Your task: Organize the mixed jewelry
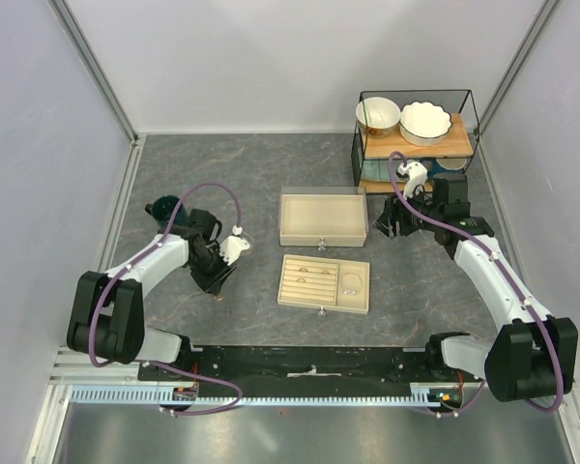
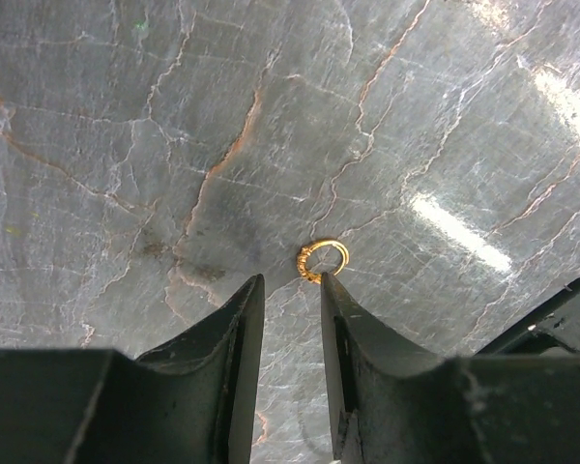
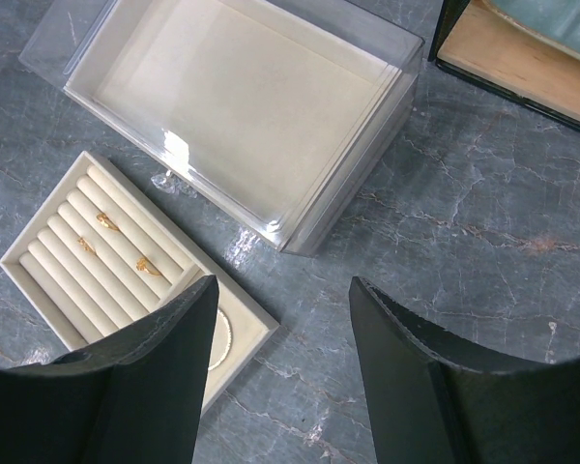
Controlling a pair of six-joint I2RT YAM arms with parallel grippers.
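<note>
Left gripper (image 2: 291, 282): I see its jaws narrowly apart, nothing between them, low over the stone tabletop (image 2: 126, 145).
Loose ring (image 2: 324, 259): gold, lying at frame centre, just past the fingertip on the frame's right (touching or not, I cannot tell).
Right gripper (image 3: 282, 290): jaws wide, empty.
Slotted tray (image 3: 39, 253): lower left of the right wrist view; three small gold rings (image 3: 106, 220) in its slots, silvery hoop (image 3: 222, 333) in its end compartment.

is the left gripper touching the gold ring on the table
Cannot tell. In the left wrist view a fingertip of the left gripper meets the edge of the gold ring in the image, but neither contact nor a gap shows plainly.
</note>
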